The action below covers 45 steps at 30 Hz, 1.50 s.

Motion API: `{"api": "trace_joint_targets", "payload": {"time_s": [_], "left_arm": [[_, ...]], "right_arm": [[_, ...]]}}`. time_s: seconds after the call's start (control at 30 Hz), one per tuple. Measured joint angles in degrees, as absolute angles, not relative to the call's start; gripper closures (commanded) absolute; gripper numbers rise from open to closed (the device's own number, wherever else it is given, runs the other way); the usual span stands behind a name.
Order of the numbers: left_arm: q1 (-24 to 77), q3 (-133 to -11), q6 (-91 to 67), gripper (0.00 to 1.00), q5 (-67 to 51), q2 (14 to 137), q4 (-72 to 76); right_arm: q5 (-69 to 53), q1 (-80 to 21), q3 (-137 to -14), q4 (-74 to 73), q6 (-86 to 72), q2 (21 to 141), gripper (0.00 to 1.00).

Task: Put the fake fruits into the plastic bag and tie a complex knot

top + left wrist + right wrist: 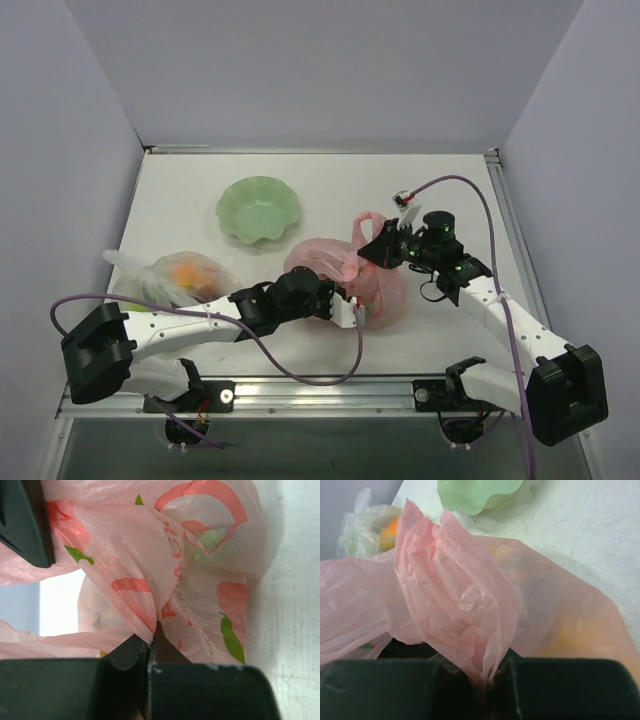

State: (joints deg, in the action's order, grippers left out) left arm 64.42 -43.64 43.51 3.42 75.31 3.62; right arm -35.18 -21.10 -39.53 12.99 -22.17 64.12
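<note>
Translucent pink bag (150,570), printed with darker red-pink rings, lettering and green leaf marks, between the matte black jaws of the left gripper (151,632). Beyond the jaws of the black right gripper (490,677): pale green bowl (480,492), clear bag (360,530) showing orange, off-white speckled table (580,535). Yellow-orange glow through pink film just right of those jaws.

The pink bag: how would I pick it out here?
On the white table, look between the green scalloped bowl and the near edge. The pink plastic bag lies there, pinched by the left gripper and the right gripper; unlike the clear bag of fruit at the left, it is pink with red print.
</note>
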Motion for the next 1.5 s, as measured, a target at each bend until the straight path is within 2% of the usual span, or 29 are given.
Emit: {"api": "trace_joint_targets", "payload": {"time_s": [0.2,0.23,0.27,0.3,0.37,0.43,0.63,0.7,0.8,1.0,1.03,1.1,1.17,1.33,1.5], "left_arm": [[57.28,-44.45,41.15,1.00,-10.33,75.07,-2.37],[55.79,-44.62,41.23,0.97,-12.69,74.78,-3.36],[54.54,-44.88,41.47,0.88,-14.94,74.28,-4.47],[53.54,-45.23,42.06,0.66,-17.02,73.67,-5.41],[52.64,-46.65,42.57,0.48,-20.99,71.83,-8.64],[52.73,-48.77,41.30,0.34,-24.86,69.47,-12.53],[53.23,-57.98,31.90,0.23,-31.18,61.69,-19.09],[53.21,-58.24,27.20,0.08,-29.69,57.47,-19.44],[53.25,-57.80,19.57,0.03,-23.66,50.87,-20.45],[51.86,-53.47,13.85,0.03,-10.24,40.60,-22.76],[51.03,-52.82,13.41,0.05,-9.10,40.38,-23.31],[49.28,-52.60,11.62,0.13,-8.51,42.17,-24.21],[48.18,-52.60,8.95,0.13,-8.47,45.30,-24.16],[47.88,-50.06,3.88,0.05,-6.76,51.53,-20.27],[47.81,-48.88,0.75,0.05,-9.34,54.94,-14.39]], "right_arm": [[-43.18,-21.06,-39.66,11.31,-5.17,64.18,1.00],[-44.36,-21.06,-39.77,10.35,-2.48,64.18,1.00],[-45.39,-21.10,-39.99,9.28,-0.16,64.20,1.00],[-46.26,-21.10,-40.32,8.25,1.78,64.29,1.00],[-46.59,-21.04,-41.36,6.57,4.47,64.55,1.00],[-46.57,-20.99,-42.22,5.91,5.48,64.69,1.00],[-46.02,-20.99,-43.18,5.13,4.67,64.64,1.00],[-45.15,-20.99,-43.38,4.80,3.40,64.45,1.00],[-44.31,-20.99,-43.75,3.73,1.43,63.86,1.00],[-43.90,-21.23,-43.94,1.87,-0.71,62.30,1.00],[-43.81,-21.39,-43.97,1.72,-0.86,62.17,1.00],[-43.68,-21.58,-44.34,1.10,-1.08,62.19,1.00],[-43.72,-21.96,-44.86,0.89,-1.30,62.35,1.00],[-43.92,-23.44,-46.19,1.39,-1.58,63.75,1.00],[-44.18,-25.69,-46.19,3.64,-2.26,65.98,1.00]]}}
